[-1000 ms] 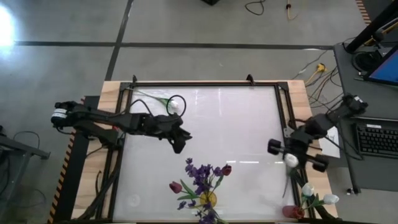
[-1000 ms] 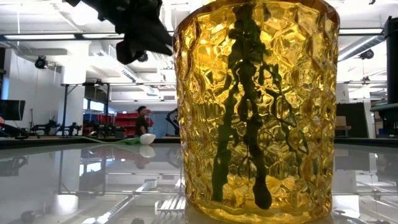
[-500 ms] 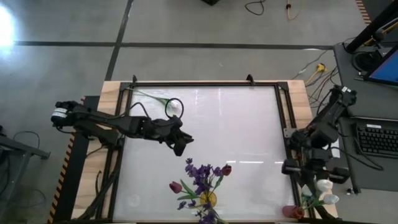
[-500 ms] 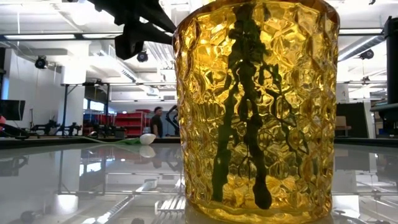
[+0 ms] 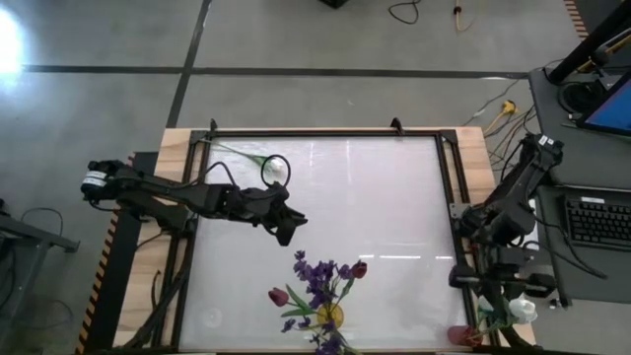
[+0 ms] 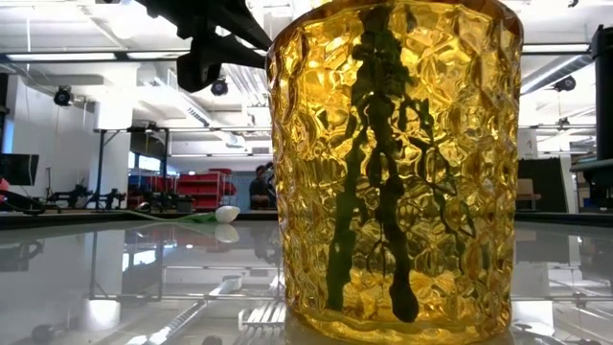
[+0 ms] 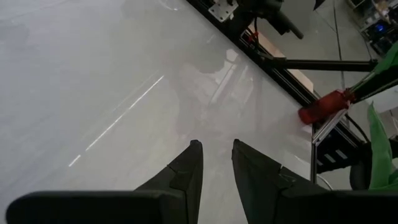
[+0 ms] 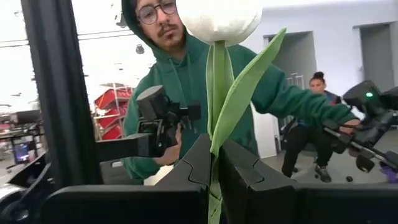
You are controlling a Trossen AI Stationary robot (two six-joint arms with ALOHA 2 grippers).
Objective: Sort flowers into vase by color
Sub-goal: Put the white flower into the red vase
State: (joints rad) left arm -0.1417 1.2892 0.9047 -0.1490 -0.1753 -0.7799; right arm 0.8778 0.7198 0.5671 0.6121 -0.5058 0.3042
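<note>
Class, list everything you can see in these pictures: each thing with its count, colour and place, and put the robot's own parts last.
Yellow glass vase: one, amber, near edge of the table, holding purple sprigs and dark red tulips.
Purple blossom sprigs: one bunch, purple, in the yellow vase.
Dark red tulips: two buds, in the yellow vase.
Red vase: one, red, near right corner, with white tulips.
Loose white tulip: one, lying at the far left of the table.
Held white tulip: one, white bud, green stem.
Table: one, white top, black frame.
Person: green hoodie, in front of the table.
Left gripper: fingers slightly apart, empty, above the table.
Right gripper: fingers shut on the held tulip's stem, over the red vase.
</note>
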